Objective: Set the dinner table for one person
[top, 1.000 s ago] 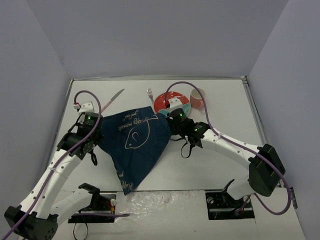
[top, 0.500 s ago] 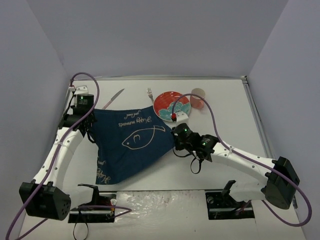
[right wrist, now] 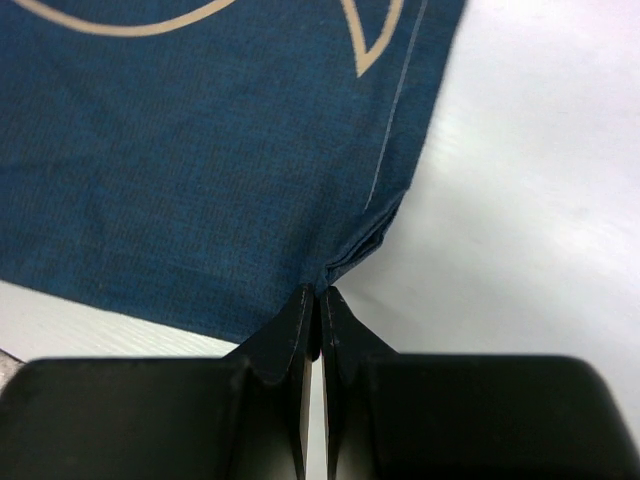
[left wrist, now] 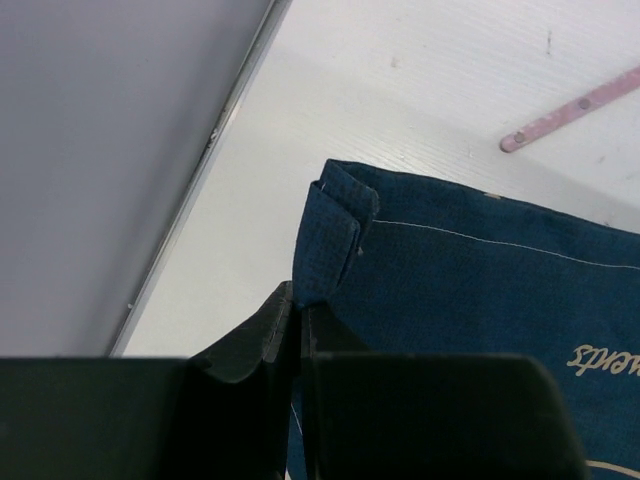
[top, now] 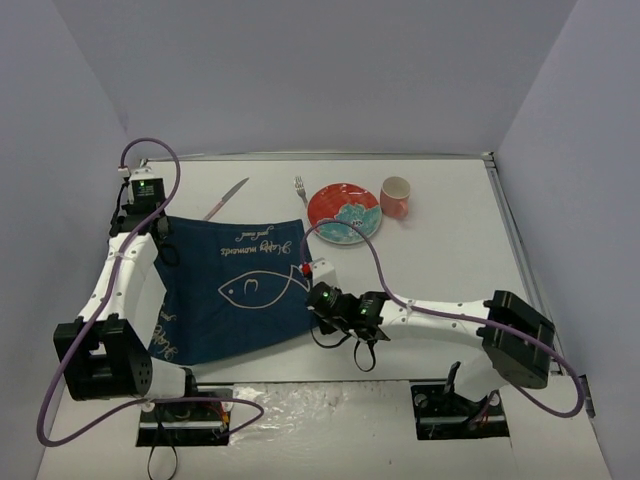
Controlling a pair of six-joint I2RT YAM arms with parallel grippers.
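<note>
Where the navy placemat (top: 235,285) lies spread on the left half of the white desk (top: 450,250), both arms have hold of it. The left gripper (top: 150,222) is pinched tight on the cloth's far-left corner, close to the desk's left edge and the metal rim there. In the left wrist view that corner is folded up between the closed jaws. The right gripper (top: 318,298) is clamped on a puckered corner at the cloth's right side, its jaws together on the fabric in the right wrist view. The cloth's near-left corner reaches almost to the desk's front edge.

From the fish drawing, a knife (top: 228,198) lies at 12 o'clock just beyond the far hem. A fork (top: 300,188) lies at 1 o'clock. A red plate (top: 344,213) and a pink cup (top: 395,197) sit at about 2 o'clock, near each other but apart. Bare white surface shows at 3 o'clock, crossed only by the right arm. Plain grey walls close in the left, far and right sides.
</note>
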